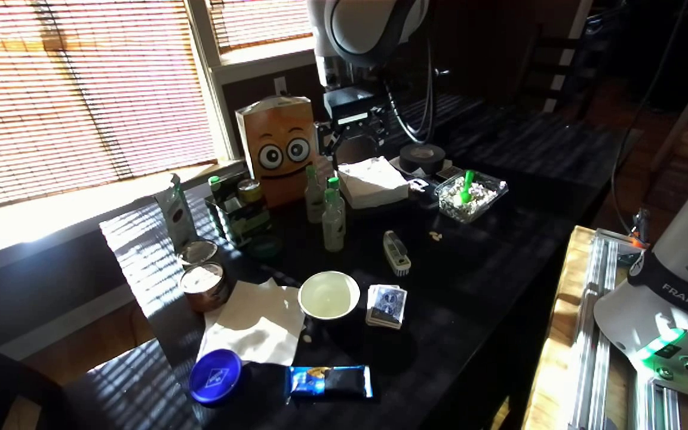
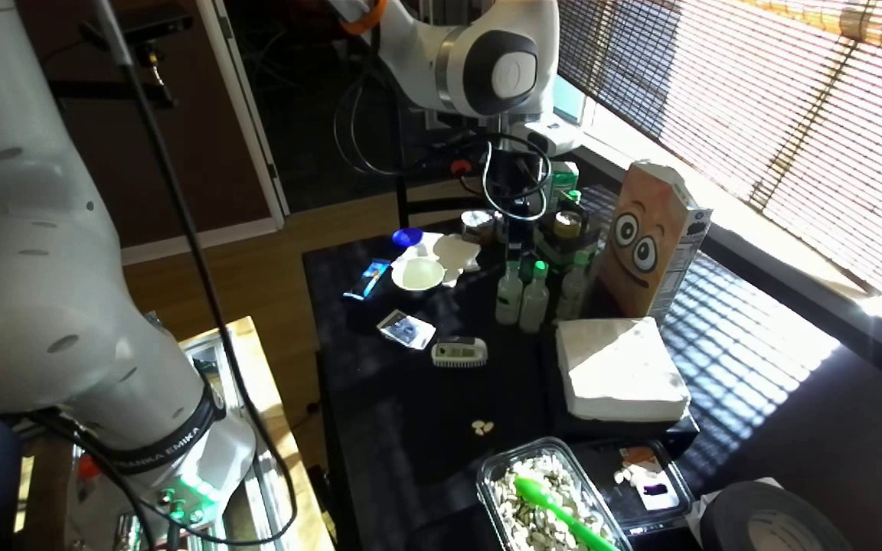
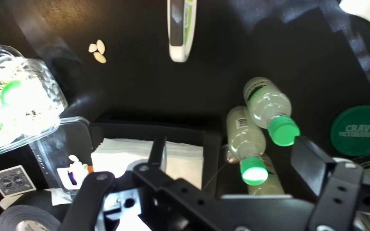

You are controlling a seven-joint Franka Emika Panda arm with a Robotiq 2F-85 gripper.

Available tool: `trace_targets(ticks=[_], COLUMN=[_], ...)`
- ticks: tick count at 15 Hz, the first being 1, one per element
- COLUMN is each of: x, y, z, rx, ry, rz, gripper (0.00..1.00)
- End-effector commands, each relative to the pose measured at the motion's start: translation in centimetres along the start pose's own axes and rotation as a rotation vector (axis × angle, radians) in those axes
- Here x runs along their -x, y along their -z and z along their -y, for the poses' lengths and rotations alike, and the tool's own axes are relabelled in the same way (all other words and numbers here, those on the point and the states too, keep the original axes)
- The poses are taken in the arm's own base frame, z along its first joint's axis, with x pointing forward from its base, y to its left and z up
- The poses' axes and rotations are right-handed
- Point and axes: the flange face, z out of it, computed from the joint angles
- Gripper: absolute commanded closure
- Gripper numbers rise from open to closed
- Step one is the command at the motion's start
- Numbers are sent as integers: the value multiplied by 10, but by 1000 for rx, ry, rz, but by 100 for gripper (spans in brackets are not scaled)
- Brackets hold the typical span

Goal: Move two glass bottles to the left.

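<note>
In an exterior view, my gripper [image 1: 356,149] hangs spread, holding nothing; 3 upright glass bottles [image 1: 333,227] stand below it. In an exterior view, they stand between the robot-side and window-side edges of the counter [image 2: 403,413]. In the wrist view, 2 show at the gap between my fingers [image 3: 310,165], 1 partly covered; I judge their vertical axes suit a careful descent.

Room between brush [image 3: 180,35] and bottles [image 3: 267,104] (closely bunched).
</note>
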Motion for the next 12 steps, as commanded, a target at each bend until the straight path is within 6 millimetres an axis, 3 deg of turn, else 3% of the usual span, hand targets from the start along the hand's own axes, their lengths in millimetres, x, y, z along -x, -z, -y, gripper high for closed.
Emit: trace_targets(ticks=[1,4,5,12], x=[-19,-30,-19,-40], y=[0,-7,-3,-23], z=[29,24,25,22], rx=[-80,-148,-103,-160], ry=[-32,-35,-42,-41], rz=[20,81,33,-14], gripper=[0,0,0,0])
